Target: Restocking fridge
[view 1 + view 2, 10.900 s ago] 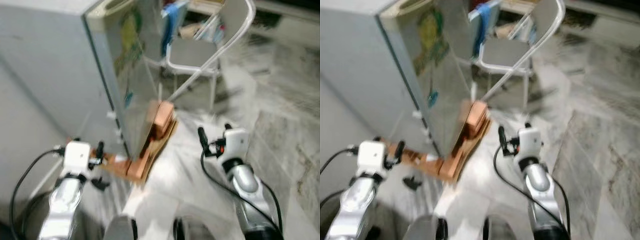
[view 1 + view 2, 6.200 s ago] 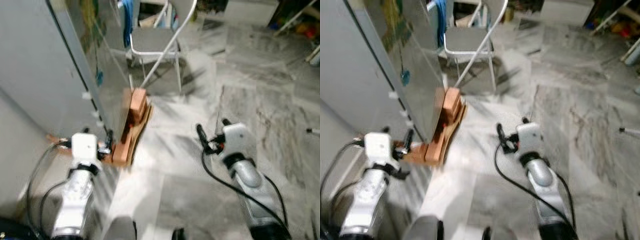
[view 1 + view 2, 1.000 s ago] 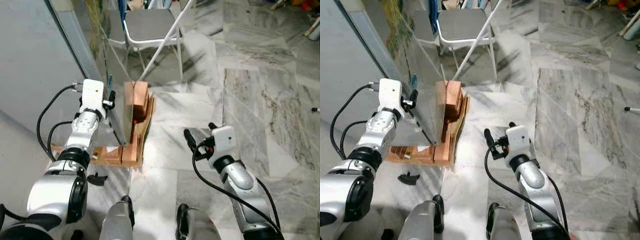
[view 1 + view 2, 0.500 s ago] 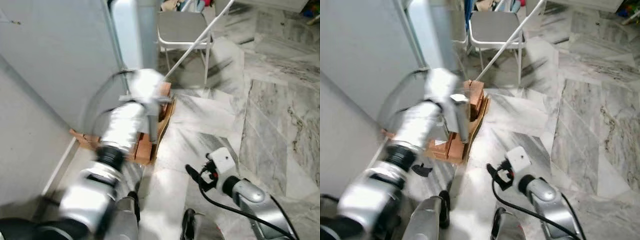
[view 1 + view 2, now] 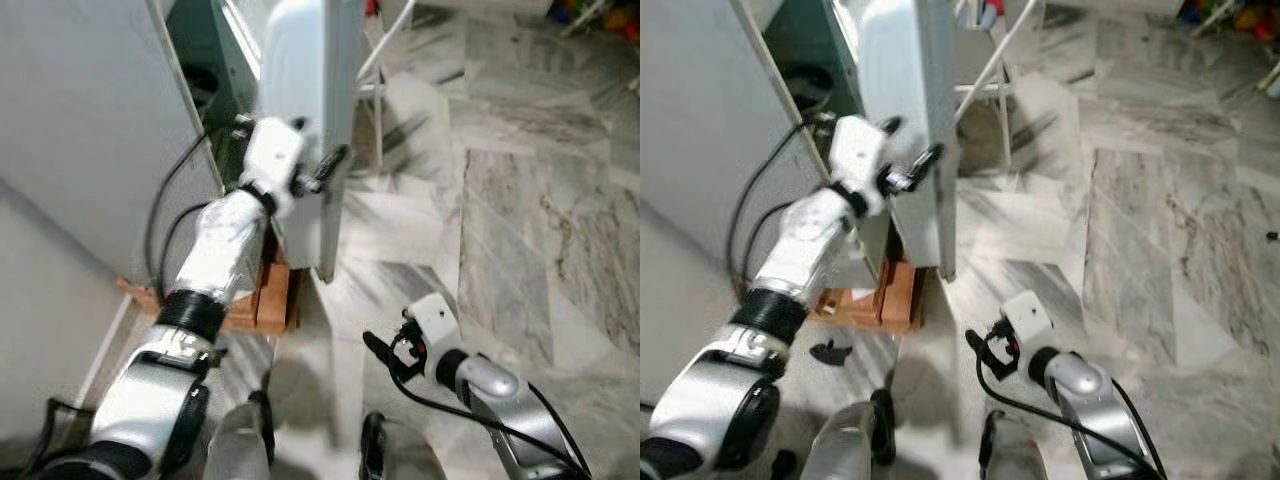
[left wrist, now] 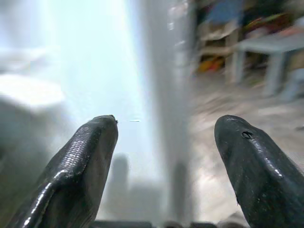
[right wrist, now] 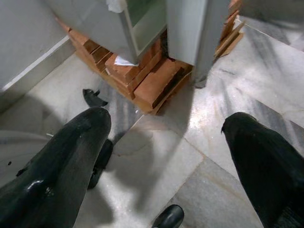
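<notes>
Fridge stands at your left against the wall, its door swung partly out.

Fridge cabinet rests on a base of reddish wooden blocks, and you can see the dim interior through the gap beside the door. Marble floor stretches away to your right, with a folding chair behind the door. Your left gripper is raised at the door's edge, fingers spread apart with the edge between them in the left wrist view. Your right gripper hangs low over the floor, fingers also apart and holding nothing. A small black object lies on the floor near the blocks.
</notes>
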Controlling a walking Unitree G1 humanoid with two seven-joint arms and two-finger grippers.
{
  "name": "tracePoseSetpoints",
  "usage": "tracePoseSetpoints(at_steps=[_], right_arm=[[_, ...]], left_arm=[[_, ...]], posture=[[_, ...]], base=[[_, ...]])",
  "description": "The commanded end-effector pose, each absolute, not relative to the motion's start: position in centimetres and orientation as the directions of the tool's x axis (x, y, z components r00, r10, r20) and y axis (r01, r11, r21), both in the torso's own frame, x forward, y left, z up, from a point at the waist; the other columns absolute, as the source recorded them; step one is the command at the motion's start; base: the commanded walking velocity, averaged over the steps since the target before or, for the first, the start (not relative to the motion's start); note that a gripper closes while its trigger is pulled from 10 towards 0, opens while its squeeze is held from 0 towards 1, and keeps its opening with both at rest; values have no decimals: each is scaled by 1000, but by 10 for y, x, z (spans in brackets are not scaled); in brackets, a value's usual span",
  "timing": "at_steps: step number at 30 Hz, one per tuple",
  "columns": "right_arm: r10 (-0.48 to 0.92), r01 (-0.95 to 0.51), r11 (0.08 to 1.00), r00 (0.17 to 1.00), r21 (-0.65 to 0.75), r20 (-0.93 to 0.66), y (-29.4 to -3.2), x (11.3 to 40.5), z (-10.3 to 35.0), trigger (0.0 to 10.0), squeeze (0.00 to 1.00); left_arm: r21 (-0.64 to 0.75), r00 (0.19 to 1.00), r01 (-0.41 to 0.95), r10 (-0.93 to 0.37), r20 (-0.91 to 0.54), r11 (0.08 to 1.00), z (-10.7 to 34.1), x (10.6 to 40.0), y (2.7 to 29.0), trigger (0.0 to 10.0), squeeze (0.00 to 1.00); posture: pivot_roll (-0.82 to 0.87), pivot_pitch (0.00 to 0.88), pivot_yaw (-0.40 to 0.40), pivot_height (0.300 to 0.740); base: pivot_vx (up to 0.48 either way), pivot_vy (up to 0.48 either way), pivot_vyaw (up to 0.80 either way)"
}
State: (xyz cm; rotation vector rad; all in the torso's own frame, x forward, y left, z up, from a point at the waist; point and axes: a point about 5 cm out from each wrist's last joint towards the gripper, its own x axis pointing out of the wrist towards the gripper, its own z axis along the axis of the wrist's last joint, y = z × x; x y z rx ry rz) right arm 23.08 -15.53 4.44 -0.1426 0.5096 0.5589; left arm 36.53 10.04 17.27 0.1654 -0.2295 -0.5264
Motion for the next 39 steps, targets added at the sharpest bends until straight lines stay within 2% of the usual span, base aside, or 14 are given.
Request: tracePoseSetpoints(at_steps=[1,5,11,17,29,39], right_arm=[[477,-543,839,721,17,-502,-156,230,43,10000,0],[490,-554,832,725,12,-484,-154,232,47,10000,0],[473,-522,852,793,-28,-383,-151,239,63,10000,0],[472,-518,855,798,-26,-375,-149,242,64,10000,0],[476,-521,853,805,-38,-354,-142,246,66,10000,0],[469,-510,860,810,-27,-351,-142,246,64,10000,0]], left_arm=[[216,869,439,-473,143,872,164,366,107,10000,0],[240,924,351,-377,68,905,141,361,131,10000,0],[194,933,341,-356,51,920,121,342,143,10000,0],[190,936,339,-351,29,921,111,337,142,10000,0],[191,935,346,-355,16,919,134,370,116,10000,0],[202,936,342,-351,8,918,129,371,118,10000,0]], posture=[[51,145,-2,740],[48,145,-5,740],[42,147,-4,740],[51,149,-13,740],[33,143,-5,740],[40,146,-3,740]], base=[[0,0,0],[0,0,0],[101,0,0],[472,0,0],[480,0,0],[28,0,0]])
